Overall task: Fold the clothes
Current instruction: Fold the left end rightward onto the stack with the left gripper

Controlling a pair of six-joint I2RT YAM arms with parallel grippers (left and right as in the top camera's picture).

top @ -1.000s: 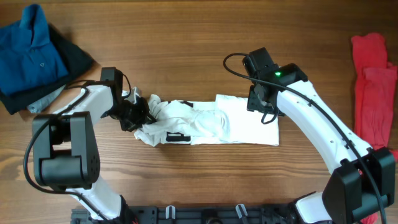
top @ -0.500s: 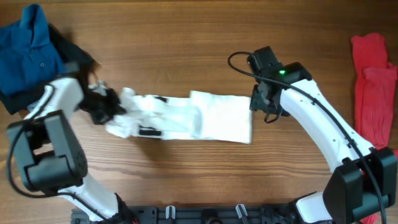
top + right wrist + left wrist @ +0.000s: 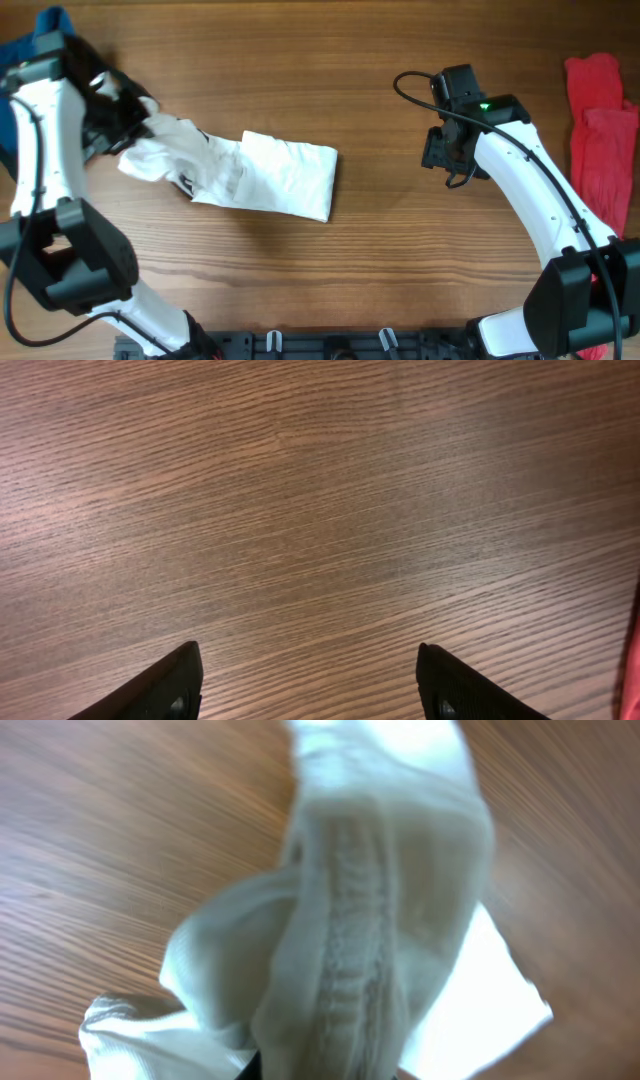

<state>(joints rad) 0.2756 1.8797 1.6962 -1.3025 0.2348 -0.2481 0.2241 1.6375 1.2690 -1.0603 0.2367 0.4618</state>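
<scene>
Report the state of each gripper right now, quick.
The left gripper is shut on the white T-shirt.
The right gripper is open, holding nothing.

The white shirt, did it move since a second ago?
Yes. The white shirt slid left, dragged by the left gripper toward the blue polo; the red shirts stayed put.

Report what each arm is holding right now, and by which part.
Left gripper: shut on the white T-shirt, pinching its bunched, crumpled end, with ribbed fabric between the jaws. Right gripper: jaws open over the table, holding nothing.
</scene>
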